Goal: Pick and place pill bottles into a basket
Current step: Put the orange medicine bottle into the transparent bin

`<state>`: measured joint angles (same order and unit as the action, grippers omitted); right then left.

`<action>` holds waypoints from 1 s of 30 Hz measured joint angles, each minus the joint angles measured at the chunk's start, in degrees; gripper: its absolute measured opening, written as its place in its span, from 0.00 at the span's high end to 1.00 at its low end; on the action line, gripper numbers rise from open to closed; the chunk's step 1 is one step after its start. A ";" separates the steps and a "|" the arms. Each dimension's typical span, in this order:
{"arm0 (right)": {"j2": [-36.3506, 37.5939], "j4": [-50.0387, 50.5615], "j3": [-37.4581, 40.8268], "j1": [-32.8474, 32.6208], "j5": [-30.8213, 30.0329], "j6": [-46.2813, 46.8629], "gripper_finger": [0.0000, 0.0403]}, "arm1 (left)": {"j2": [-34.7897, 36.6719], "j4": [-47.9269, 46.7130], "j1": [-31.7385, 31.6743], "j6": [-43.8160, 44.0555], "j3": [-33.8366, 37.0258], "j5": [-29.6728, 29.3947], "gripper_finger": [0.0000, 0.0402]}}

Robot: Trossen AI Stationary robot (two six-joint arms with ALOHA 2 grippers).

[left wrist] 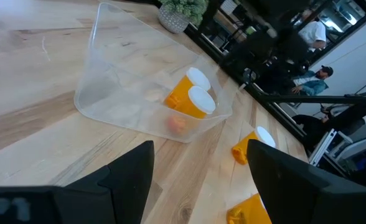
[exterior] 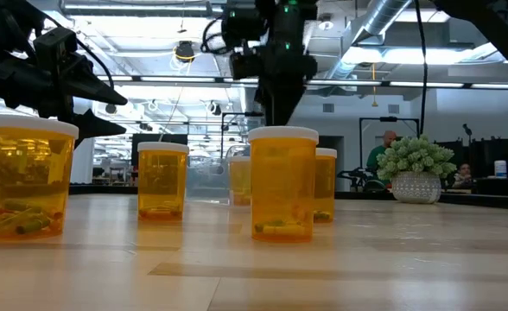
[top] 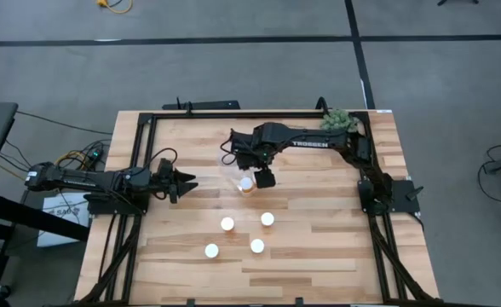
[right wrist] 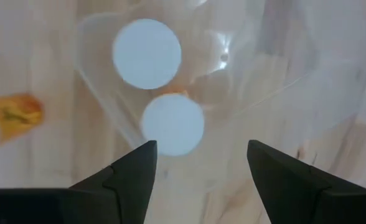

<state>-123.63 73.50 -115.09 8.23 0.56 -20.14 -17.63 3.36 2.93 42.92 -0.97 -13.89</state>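
Two pill bottles (right wrist: 147,53) are seen in the basket (right wrist: 245,68) directly beneath the right gripper (right wrist: 198,163), which is parted and empty.

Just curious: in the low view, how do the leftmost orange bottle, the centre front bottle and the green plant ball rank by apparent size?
1. Leftmost orange pill bottle and centre front bottle: alike, both nearest the camera.
2. Green plant ball: smallest, but farther off.

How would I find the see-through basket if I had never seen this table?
Look at the middle of the wooden table, just below the right gripper that hangs over it. The basket sits there: a clear plastic tub. Unlike the four bottles standing loose nearby, it has two white-capped orange bottles inside it.
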 joint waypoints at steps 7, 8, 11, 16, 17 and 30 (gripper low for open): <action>0.04 11.96 -9.67 -1.75 -0.04 6.68 0.42 | 0.00 0.00 0.01 0.00 -0.01 -0.24 0.39; 0.04 13.44 -10.56 -2.25 -0.03 6.87 0.42 | 0.00 0.00 0.01 0.00 -0.02 -0.30 0.39; 0.41 16.71 -11.70 -3.91 0.45 7.26 0.44 | 0.00 0.04 0.01 0.00 -0.02 -0.31 0.39; 4.06 16.33 -9.86 -6.73 4.87 6.73 0.48 | 0.01 0.09 0.01 0.00 -0.02 -0.31 0.39; 4.28 16.09 -9.73 -7.29 5.39 7.20 0.48 | 0.01 0.09 0.01 0.00 -0.02 -0.31 0.39; 4.44 15.10 -9.55 -16.14 5.49 16.08 0.53 | 0.00 0.07 0.01 0.00 -0.02 -0.28 0.39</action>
<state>-119.20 88.59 -124.64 -7.91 6.05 -4.06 -17.63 3.42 2.94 42.92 -0.99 -14.17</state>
